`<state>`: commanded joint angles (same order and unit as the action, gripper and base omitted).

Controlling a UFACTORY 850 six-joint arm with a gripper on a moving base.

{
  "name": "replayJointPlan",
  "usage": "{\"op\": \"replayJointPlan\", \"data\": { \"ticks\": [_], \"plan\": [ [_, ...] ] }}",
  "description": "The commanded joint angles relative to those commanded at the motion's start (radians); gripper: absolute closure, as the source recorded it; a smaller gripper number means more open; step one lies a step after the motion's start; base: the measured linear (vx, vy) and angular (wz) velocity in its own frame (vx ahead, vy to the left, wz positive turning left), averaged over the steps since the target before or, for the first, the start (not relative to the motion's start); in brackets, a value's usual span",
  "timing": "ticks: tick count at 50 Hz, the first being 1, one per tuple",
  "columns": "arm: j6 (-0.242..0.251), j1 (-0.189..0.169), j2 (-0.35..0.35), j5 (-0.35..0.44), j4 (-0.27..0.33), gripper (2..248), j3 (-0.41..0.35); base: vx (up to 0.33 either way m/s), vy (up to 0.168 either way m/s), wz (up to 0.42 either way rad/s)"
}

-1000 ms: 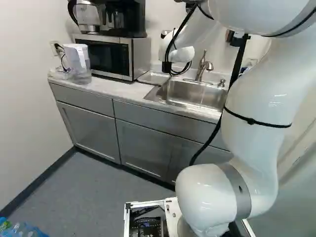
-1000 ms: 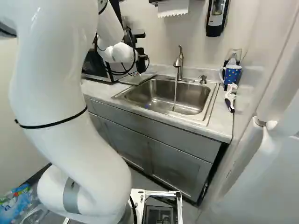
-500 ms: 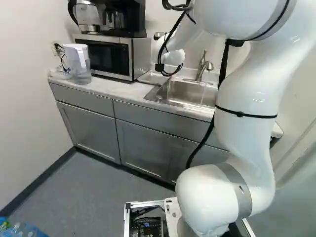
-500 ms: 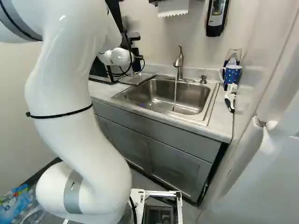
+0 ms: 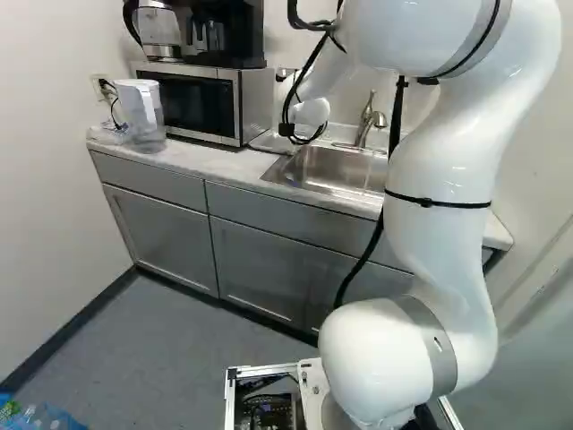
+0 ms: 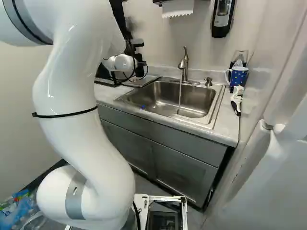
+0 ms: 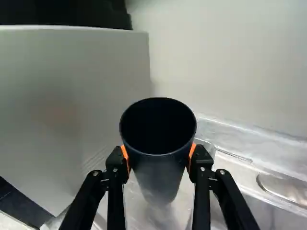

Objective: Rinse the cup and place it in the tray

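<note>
Cup (image 7: 156,167): inside too dark to see its bottom; the low part is blurry.
Tray (image 6: 143,82): partly behind the arm (image 6: 81,129), by the sink's (image 6: 192,98) left edge.
Counter (image 6: 223,127): left end behind the arm in the right base view.
Coffee maker (image 5: 228,31): top cut off.
Bottles (image 6: 17,211): cut off at the right base view's left edge.

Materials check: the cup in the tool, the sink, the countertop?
Cup: probably plastic, though coated metal is possible; dark, fairly matte, with only a soft sheen on the outside.
Sink: looks like stainless steel, satin or brushed; grey metallic tone with broad, soft reflections.
Countertop: laminate or stone, can't tell which; pale, faintly mottled, low gloss.
</note>
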<state>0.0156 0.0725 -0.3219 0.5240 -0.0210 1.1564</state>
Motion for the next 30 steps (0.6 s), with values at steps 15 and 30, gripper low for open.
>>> {"op": "replayJointPlan", "data": {
  "ticks": [15,30],
  "plan": [
    [0.000,0.000,-0.020,0.000,0.000,124,-0.009,0.000,0.000,0.000],
    [0.000,0.000,-0.041,0.000,0.000,124,-0.017,0.000,0.000,0.000]
  ]
}}
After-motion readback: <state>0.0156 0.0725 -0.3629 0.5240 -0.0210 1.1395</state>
